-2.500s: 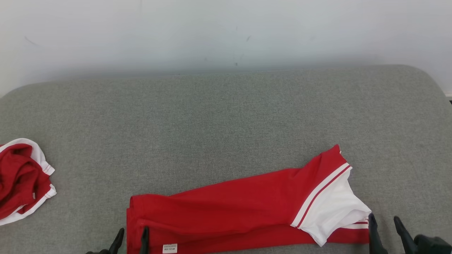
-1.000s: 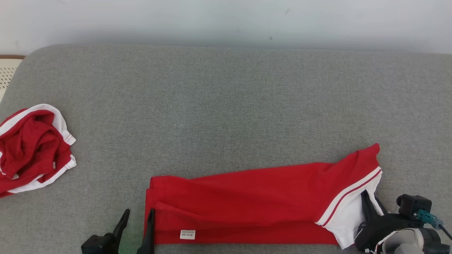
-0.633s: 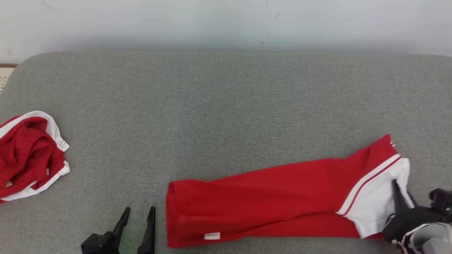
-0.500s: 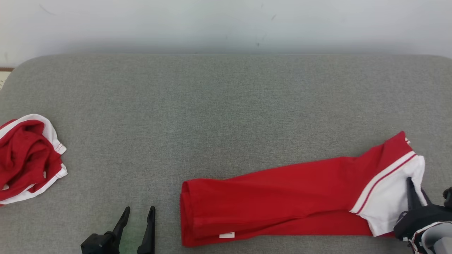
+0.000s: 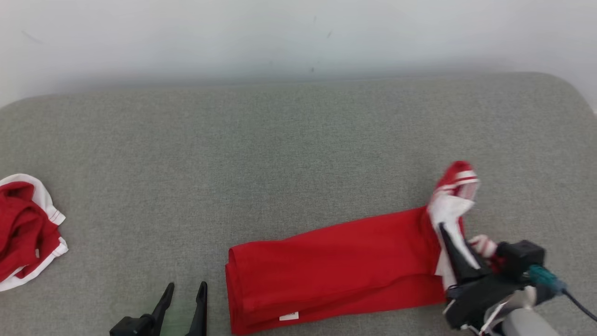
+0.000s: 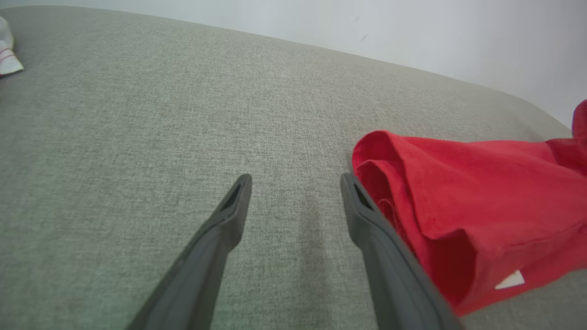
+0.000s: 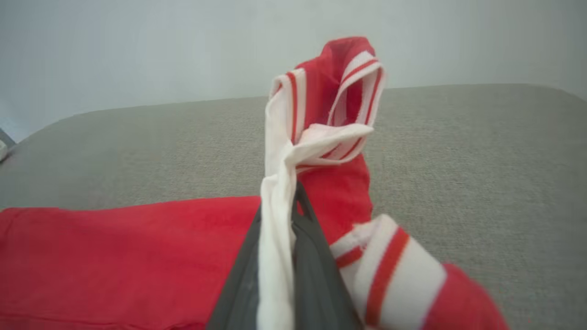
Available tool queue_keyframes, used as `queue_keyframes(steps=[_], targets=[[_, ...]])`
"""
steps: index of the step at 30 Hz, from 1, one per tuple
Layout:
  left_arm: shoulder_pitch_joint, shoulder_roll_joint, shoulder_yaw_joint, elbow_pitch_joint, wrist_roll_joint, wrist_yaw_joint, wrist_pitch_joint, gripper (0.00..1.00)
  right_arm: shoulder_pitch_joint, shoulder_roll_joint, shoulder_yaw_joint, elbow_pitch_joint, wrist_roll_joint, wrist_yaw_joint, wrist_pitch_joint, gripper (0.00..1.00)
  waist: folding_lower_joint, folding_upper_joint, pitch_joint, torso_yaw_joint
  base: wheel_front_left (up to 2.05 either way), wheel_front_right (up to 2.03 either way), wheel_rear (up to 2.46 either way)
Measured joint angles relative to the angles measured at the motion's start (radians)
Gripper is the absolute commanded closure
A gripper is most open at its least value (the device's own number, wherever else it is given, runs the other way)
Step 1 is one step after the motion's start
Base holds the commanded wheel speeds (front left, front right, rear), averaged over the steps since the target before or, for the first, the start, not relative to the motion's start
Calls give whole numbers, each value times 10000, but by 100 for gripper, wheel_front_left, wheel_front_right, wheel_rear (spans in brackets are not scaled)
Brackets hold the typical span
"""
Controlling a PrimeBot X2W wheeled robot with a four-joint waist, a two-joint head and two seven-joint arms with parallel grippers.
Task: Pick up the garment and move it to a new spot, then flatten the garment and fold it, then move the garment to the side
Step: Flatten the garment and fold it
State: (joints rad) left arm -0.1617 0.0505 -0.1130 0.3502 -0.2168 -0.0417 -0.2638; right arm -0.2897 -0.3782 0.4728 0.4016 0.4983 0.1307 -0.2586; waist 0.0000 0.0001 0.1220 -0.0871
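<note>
head view. a red garment (image 5: 336,266), folded lengthwise into a long band, lies on the near right part of the grey fabric-covered bench (image 5: 298,154). its length runs left to right, the right end angled slightly away from the robot. the right pincer (image 5: 443,229) is clenched on the garment's right end, gripping white cloth there. that end is lifted off the bench, and the white, red-striped trim (image 5: 456,189) stands above the fingertips, while the rest of the band rests flat. a small white label (image 5: 289,316) shows at the band's near left corner. the left pincer (image 5: 186,285) is released, its two fingers spread and holding nothing, just left of the garment's left end. a second garment (image 5: 25,233), red and white, lies crumpled at the left edge of the bench, well apart from the first. a pale wall (image 5: 298,37) rises behind the bench.

left wrist view. the spread fingers (image 6: 380,247) frame bare grey fabric. the folded left end of the garment lies just beside the right-hand finger; whether they touch cannot be told.

right wrist view. a strip of white cloth is pinched between the closed fingers (image 7: 314,270), and the striped trim loops upright above them. a striped cuff (image 7: 390,270) sits to their right.
</note>
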Motion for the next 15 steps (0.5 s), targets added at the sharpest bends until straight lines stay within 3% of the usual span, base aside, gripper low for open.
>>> queue_keyframes(steps=[8,15], targets=[[16,-4,-430,69,-295,19,0,0,-352,-257,2817,-1697,1371,0,589,100,0,-1,-242,-9,0,0,0],[13,-4,-909,96,-476,82,0,0,-1175,234,4548,-1281,1802,0,744,100,0,-1,-235,656,0,0,0]])
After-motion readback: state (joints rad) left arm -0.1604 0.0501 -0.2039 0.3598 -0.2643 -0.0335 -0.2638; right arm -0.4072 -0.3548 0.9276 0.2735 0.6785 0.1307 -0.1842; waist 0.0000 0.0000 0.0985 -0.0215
